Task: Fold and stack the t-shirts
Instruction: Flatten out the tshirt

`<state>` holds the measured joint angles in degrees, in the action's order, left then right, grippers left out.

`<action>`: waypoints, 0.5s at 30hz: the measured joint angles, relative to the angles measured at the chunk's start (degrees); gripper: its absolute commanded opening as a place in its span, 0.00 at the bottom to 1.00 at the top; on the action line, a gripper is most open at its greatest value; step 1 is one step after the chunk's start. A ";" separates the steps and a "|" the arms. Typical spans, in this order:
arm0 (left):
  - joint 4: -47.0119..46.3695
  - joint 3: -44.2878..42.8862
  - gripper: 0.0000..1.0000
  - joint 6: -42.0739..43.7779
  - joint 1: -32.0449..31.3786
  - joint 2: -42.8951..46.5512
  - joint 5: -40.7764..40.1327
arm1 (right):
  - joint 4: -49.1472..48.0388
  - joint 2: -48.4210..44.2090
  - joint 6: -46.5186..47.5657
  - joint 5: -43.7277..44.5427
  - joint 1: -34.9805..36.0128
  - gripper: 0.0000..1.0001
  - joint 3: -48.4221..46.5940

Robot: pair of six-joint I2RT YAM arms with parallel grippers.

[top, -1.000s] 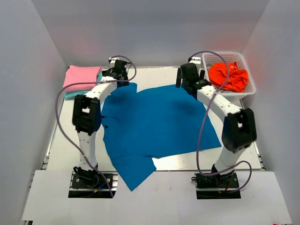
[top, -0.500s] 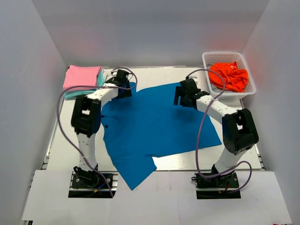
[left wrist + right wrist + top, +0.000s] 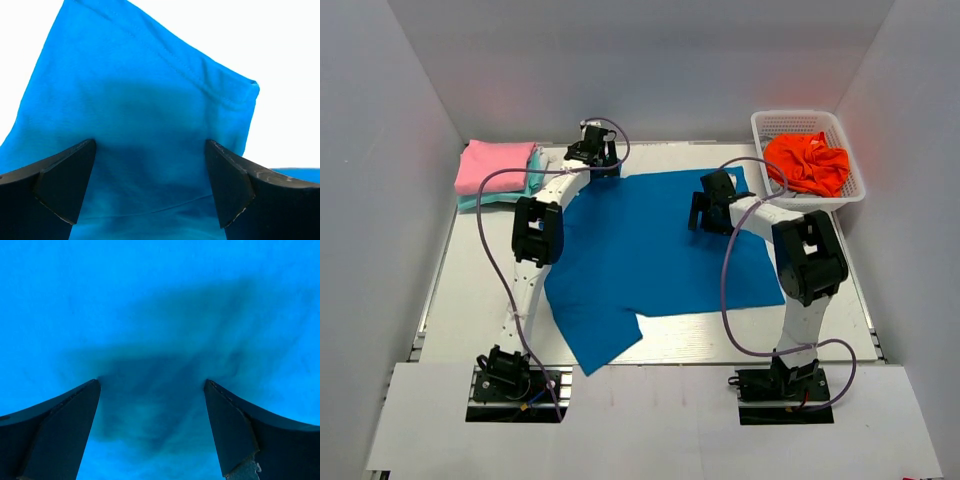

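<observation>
Open table runs down the left, beside the spread blue shirt. The folded pink shirt takes the far-left corner. The white basket blocks the far-right, orange shirt heaped inside.

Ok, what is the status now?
Left end effector open at far corner of blue t-shirt; right end effector open above it. Shirt unfolded. Nothing on top.

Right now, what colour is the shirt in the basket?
The shirt in the basket is orange-red; the top view shows it best.

Teal shirt mostly under pink shirt
</observation>
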<state>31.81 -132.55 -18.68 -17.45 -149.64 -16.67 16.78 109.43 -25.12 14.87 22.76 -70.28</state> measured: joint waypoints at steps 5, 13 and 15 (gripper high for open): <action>-7.72 -1.55 1.00 2.64 1.07 -2.14 3.96 | -0.17 2.67 0.09 -1.95 -1.36 0.90 -4.00; -12.79 -6.67 1.00 4.50 2.34 -4.83 9.84 | 0.79 1.55 2.14 -4.94 -2.08 0.90 -6.82; -11.87 -0.96 1.00 4.76 2.32 0.90 10.08 | 0.02 -2.12 2.27 -5.33 -2.08 0.90 -5.09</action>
<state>19.94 -133.51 -13.91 -15.14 -148.75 -6.59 16.80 107.31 -22.85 9.54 20.69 -75.37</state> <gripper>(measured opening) 0.998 0.904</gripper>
